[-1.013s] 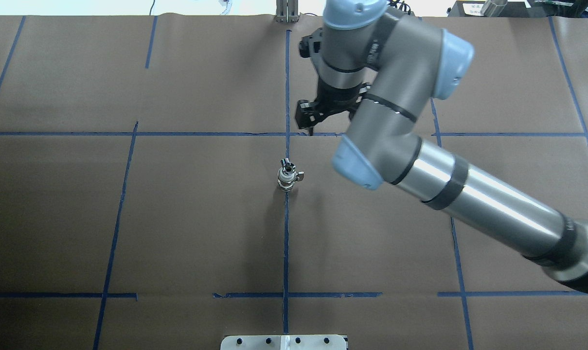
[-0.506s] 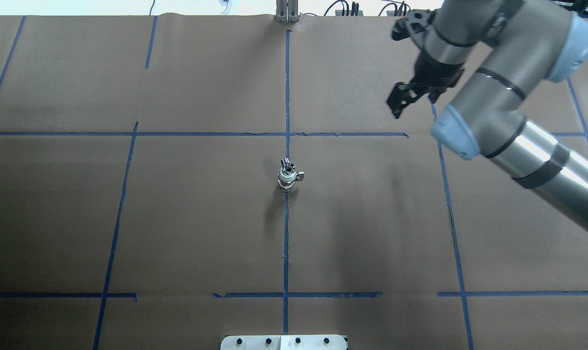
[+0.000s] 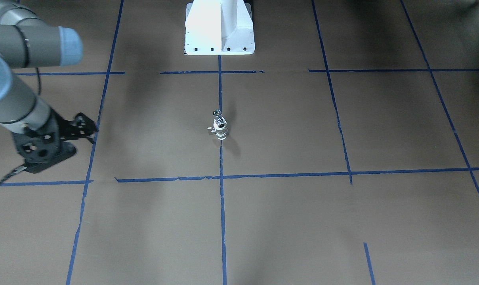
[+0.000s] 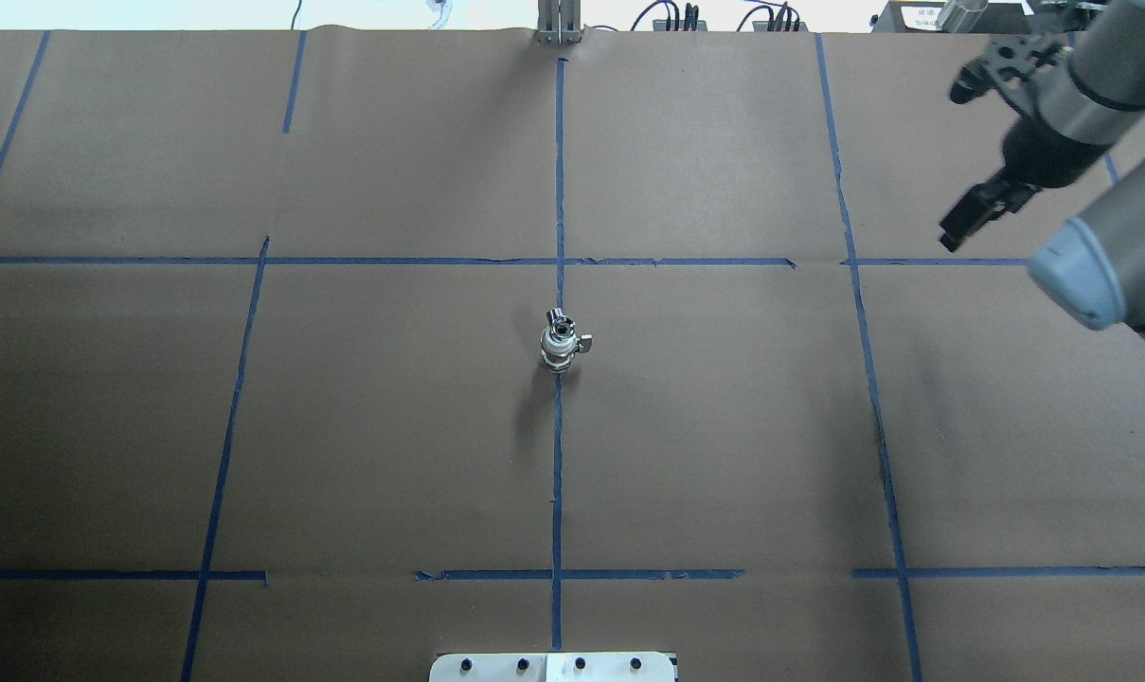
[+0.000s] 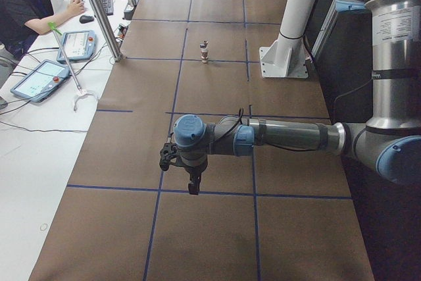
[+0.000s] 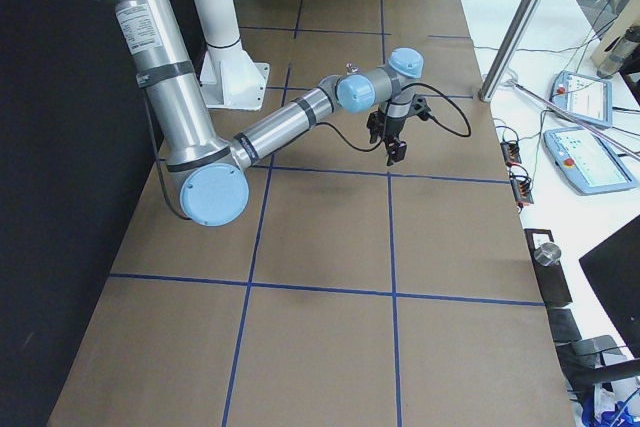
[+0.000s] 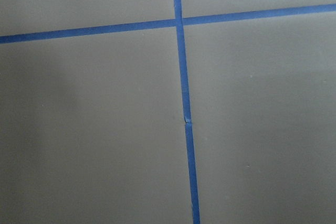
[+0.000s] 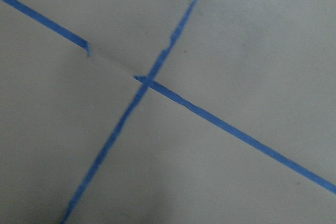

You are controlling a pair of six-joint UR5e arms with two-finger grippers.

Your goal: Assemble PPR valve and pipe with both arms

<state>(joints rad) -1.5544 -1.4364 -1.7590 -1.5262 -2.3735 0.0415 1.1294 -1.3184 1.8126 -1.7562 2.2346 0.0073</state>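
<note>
The right gripper (image 4: 954, 163), jaws apart, has swung off rightward; whether the left gripper (image 5: 191, 182) is apart, I cannot tell. The shiny chrome pipe (image 4: 558, 325) tops the white-ringed PPR valve (image 4: 560, 350).

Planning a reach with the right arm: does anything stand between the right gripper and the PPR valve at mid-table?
Nothing visible does. Only bare table crossed by blue tape lines lies between the right gripper and the PPR valve, which stands alone.

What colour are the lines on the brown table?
The thin tape lines are blue, clearest in the left wrist-mounted view.
</note>
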